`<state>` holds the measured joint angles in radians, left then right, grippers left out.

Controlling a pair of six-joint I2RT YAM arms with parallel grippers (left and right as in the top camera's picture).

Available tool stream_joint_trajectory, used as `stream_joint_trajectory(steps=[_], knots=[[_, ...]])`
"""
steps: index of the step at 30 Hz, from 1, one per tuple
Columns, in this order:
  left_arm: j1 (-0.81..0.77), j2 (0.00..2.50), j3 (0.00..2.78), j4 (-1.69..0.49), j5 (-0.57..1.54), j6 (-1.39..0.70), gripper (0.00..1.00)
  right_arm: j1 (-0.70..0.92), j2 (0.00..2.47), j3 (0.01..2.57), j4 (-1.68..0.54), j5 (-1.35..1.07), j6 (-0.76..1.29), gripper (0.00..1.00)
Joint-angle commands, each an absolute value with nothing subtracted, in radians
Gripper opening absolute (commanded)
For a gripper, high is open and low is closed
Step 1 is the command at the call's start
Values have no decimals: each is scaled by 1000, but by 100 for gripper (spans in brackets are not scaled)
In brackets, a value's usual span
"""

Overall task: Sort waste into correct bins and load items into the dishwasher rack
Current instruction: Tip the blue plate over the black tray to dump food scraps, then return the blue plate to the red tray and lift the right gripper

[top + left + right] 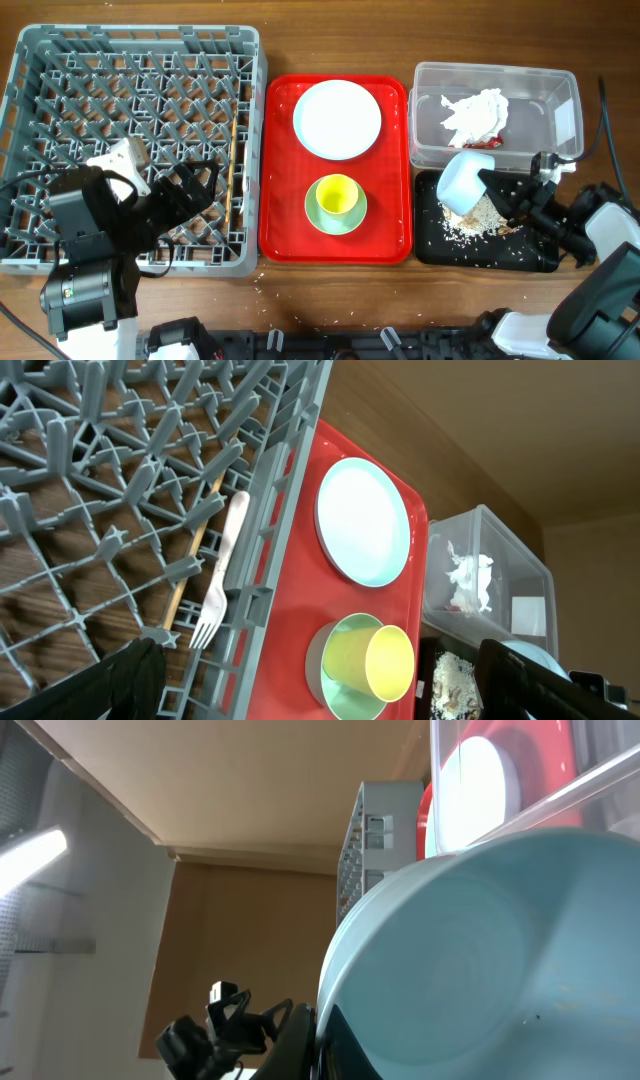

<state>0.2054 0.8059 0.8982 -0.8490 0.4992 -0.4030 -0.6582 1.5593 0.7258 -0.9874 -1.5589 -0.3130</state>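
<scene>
The grey dishwasher rack point(60, 60) stands at the left. A white fork point(222, 575) and wooden chopsticks point(232, 170) lie in it near its right wall. My left gripper point(190, 195) hovers open over the rack's front right part. A pale blue plate point(338, 118) and a yellow-green cup point(336, 195) on a green saucer point(352, 222) sit on the red tray. My right gripper point(500, 195) is shut on a pale blue bowl point(462, 182), tilted over the black tray point(535, 258) with beige crumbs point(470, 222). The white napkin point(475, 112) lies in the clear tub point(495, 72).
The red tray point(285, 240) lies between the rack and the two bins. A few crumbs are scattered on the wooden table along the front edge point(385, 330). In the right wrist view the bowl point(480, 960) fills most of the frame.
</scene>
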Motion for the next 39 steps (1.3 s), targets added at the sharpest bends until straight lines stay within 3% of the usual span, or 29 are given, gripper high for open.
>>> stream_joint_trajectory(steps=[1,5,13,18,21,23,25,28,30,34,39], knots=[[212,801,899,-847,504,-405,100,-661,1548,722,-1027,-1621,-314,4],[212,801,899,-847,505,-405,100,-661,1548,722,-862,-1584,-284,4],[212,801,899,-847,504,-405,100,-661,1419,782,-880,-1584,-19,4],[212,801,899,-847,504,-405,100,-616,1142,1042,-822,-1082,275,4],[212,801,899,-847,505,-405,100,-417,1066,1249,-820,-714,286,4],[212,801,899,-847,504,-405,100,-149,1077,1340,-813,-384,231,4],[212,801,899,-847,504,-405,100,65,1122,1343,-779,-240,232,4],[212,801,899,-847,505,-405,100,435,1379,1343,-685,-91,132,4],[212,801,899,-847,504,-405,100,561,1558,1343,-617,53,81,4],[212,801,899,-847,504,-405,100,611,1783,1343,-485,114,90,4],[212,801,899,-847,504,-405,100,611,1886,1336,-345,-1,104,4]])
